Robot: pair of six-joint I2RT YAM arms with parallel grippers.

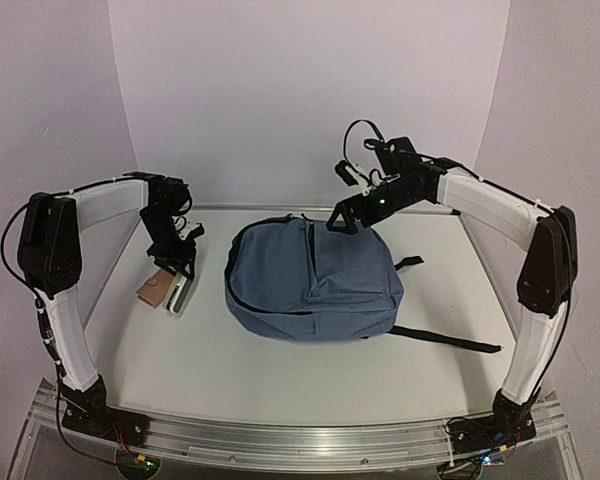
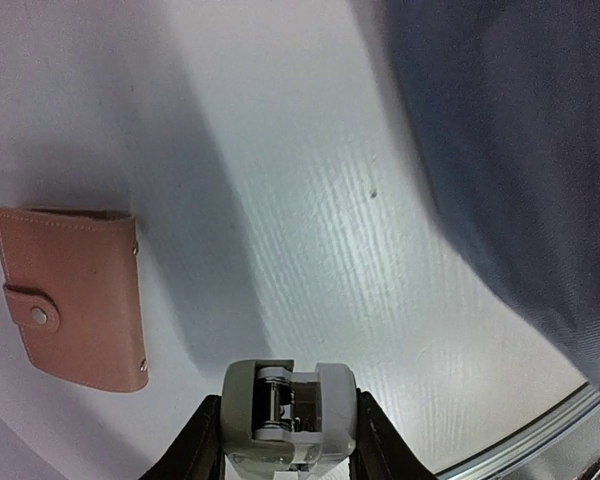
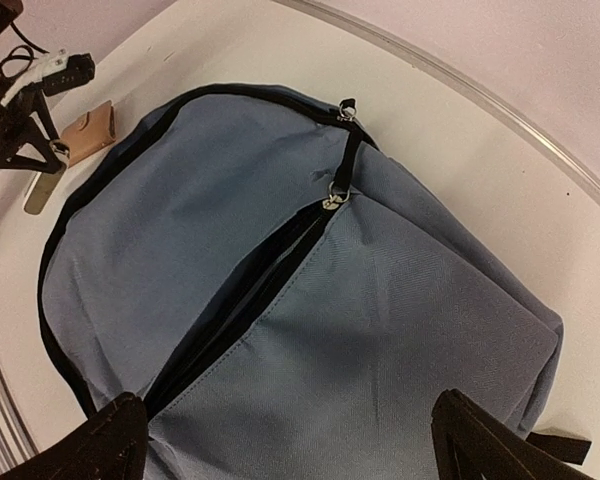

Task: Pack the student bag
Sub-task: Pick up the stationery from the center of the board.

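The slate-blue student bag [image 1: 310, 280] lies flat mid-table, its dark zipper partly open as a black slit [image 3: 240, 290] below the metal pull [image 3: 332, 198]. My right gripper [image 1: 343, 222] hovers over the bag's far top end, jaws wide open and empty [image 3: 295, 450]. My left gripper [image 1: 175, 268] is left of the bag, shut on a grey stapler-like object [image 2: 290, 405] held low over the table. A brown snap wallet [image 2: 75, 295] lies just beside it, also seen in the top view [image 1: 155, 291].
A black strap [image 1: 445, 340] trails from the bag toward the right front. A short buckle strap [image 1: 410, 262] sticks out on the right. The table's front metal rim [image 2: 540, 430] runs well away from the left gripper.
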